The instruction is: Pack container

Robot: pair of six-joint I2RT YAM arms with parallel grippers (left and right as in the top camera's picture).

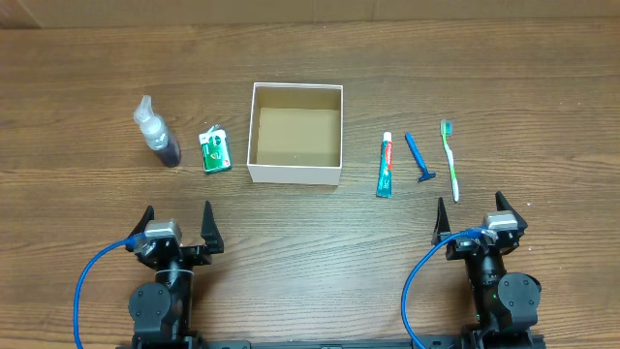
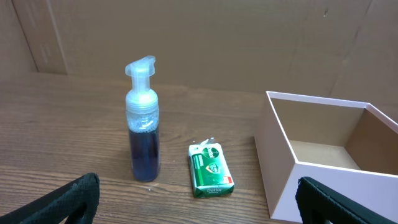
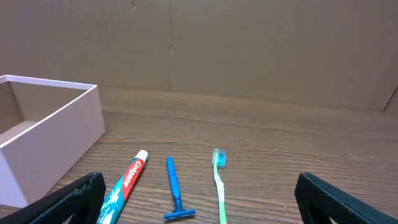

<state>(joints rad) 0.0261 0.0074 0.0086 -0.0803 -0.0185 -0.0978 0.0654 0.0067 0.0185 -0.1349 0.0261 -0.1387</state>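
The right gripper was spread wide open and held nothing. Just ahead of it lay the toothpaste, the razor and the toothbrush, side by side. Each one's long side pointed away from the gripper, so I think its fingers would have to close across them. The left gripper was open and empty too. The pump bottle stood ahead of it, and the green packet lay there too. The container sat farther out between the two arms, a bit nearer the left one. The toothpaste lay near its right wall.
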